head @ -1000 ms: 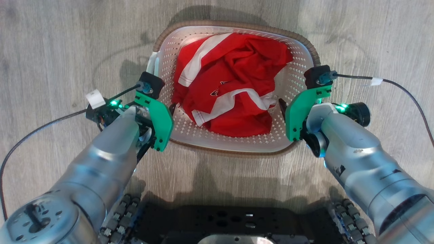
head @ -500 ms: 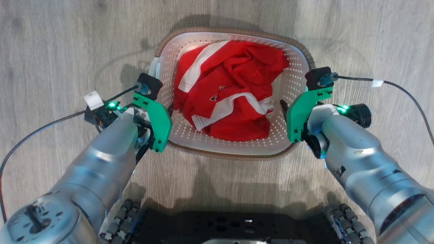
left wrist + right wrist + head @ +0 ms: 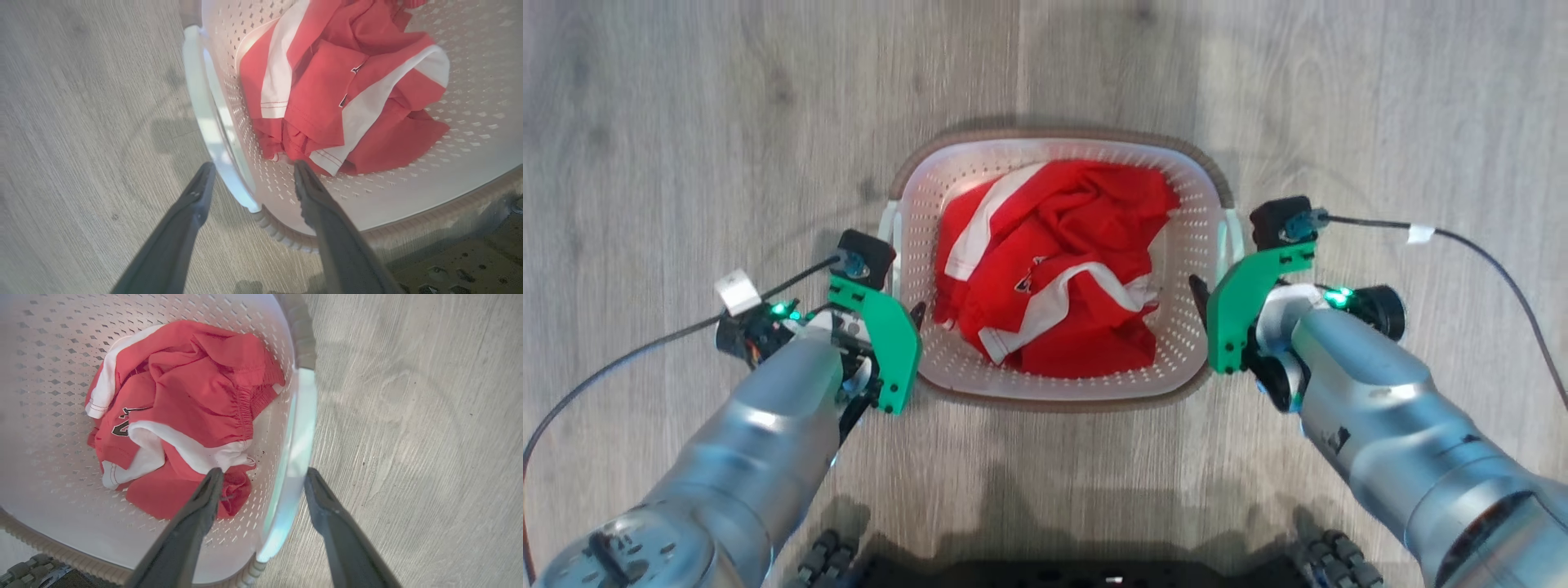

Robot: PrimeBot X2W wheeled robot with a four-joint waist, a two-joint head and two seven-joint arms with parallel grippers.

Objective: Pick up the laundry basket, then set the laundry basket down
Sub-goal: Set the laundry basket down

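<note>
Laundry basket point(image 3: 1054, 398): cream perforated walls, brown woven-look rim, white side handles, crumpled red-and-white garment point(image 3: 1054, 269) inside. It looks seated on the grey wood floor point(image 3: 686, 122), between the arms. Left gripper point(image 3: 252, 166) and right gripper point(image 3: 263, 471) both have their fingers spread, each straddling a handle with one finger inside the wall. Versus 0.5 s ago the basket shows smaller and lower in the head view (camera shifted too). Black print on the garment is unreadable.

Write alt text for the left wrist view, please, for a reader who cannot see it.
The open left gripper straddles the white side handle of the laundry basket, which holds a crumpled red-and-white garment. Grey wood-look floor lies beside it.
</note>
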